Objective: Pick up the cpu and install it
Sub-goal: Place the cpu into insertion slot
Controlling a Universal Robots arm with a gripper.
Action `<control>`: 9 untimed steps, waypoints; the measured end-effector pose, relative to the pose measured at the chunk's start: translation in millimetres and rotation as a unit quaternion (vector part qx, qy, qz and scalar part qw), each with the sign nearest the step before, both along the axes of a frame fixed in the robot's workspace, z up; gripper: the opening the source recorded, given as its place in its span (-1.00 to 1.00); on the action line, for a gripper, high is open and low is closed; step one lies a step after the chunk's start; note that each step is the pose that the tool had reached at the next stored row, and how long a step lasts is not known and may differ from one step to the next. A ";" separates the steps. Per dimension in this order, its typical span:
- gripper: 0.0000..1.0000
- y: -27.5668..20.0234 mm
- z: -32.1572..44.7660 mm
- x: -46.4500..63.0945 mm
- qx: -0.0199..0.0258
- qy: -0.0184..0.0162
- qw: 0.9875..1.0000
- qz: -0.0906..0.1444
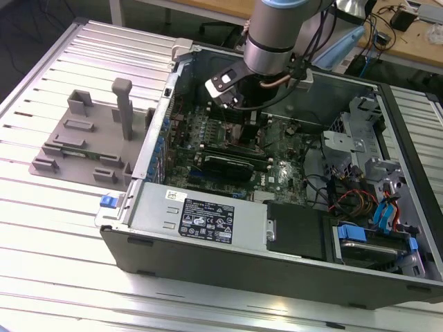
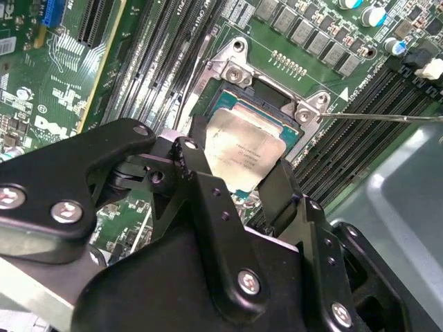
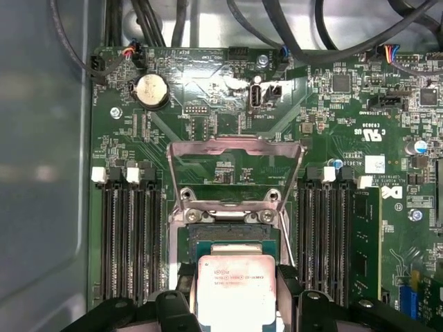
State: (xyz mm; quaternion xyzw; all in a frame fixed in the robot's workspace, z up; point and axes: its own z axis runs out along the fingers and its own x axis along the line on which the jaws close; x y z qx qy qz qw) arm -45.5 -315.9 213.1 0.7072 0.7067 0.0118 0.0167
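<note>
gripper point(image 2: 239, 173): fingers point(image 2: 277, 190) clamped on two opposite edges of the cpu point(image 2: 239, 149), leaving its underside free | cpu: over the open socket point(image 3: 228, 238), middle of the motherboard point(image 3: 332, 138), between memory slots point(image 3: 128, 235) | load plate point(image 3: 235, 149): swung back, so the socket is reachable

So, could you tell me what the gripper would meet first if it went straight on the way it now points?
The gripper, shut on the cpu, points down at the open socket; the cpu would probably touch it first, though the gap is unclear.
</note>
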 end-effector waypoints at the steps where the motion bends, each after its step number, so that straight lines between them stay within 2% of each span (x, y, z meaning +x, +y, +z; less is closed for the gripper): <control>1: 0.09 0.0 -0.8 0.0 0.000 0.000 1.000 0.000; 9: 0.09 -0.2 -4.9 1.9 0.000 0.000 1.000 0.000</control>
